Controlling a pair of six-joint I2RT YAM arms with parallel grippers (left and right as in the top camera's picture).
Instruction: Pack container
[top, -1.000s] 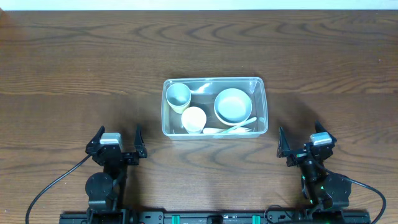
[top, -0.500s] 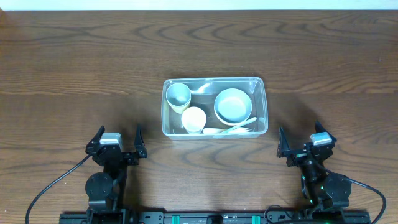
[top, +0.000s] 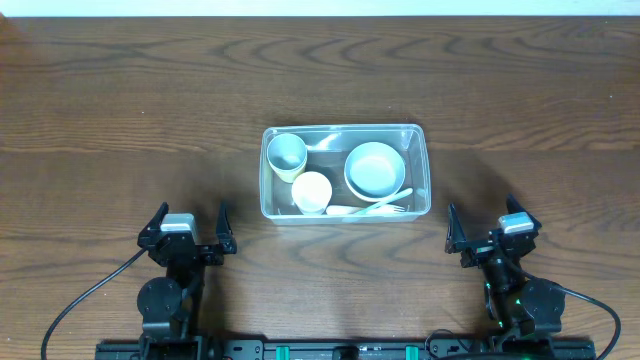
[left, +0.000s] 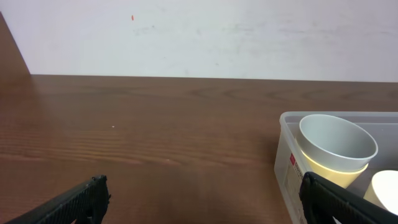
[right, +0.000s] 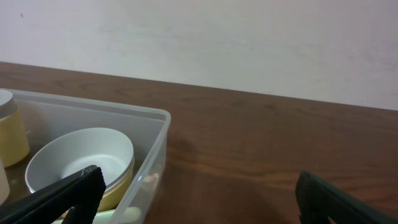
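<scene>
The clear plastic container (top: 422, 170) sits at the table's middle. In it lie a white cup in a yellow one (top: 286, 155), a second pale cup (top: 312, 191), a white bowl in a yellow one (top: 374, 168) and a white fork and spoon (top: 372, 207). My left gripper (top: 187, 228) is open and empty near the front left, well short of the container. My right gripper (top: 487, 228) is open and empty near the front right. The left wrist view shows the container's corner (left: 287, 163) and the stacked cup (left: 336, 148). The right wrist view shows the container's rim (right: 155, 144) and the bowl (right: 81, 158).
The brown wooden table (top: 120, 110) stretches around the container. A white wall (left: 205, 37) stands behind the table's far edge. Black cables (top: 80, 300) run from the arm bases at the front edge.
</scene>
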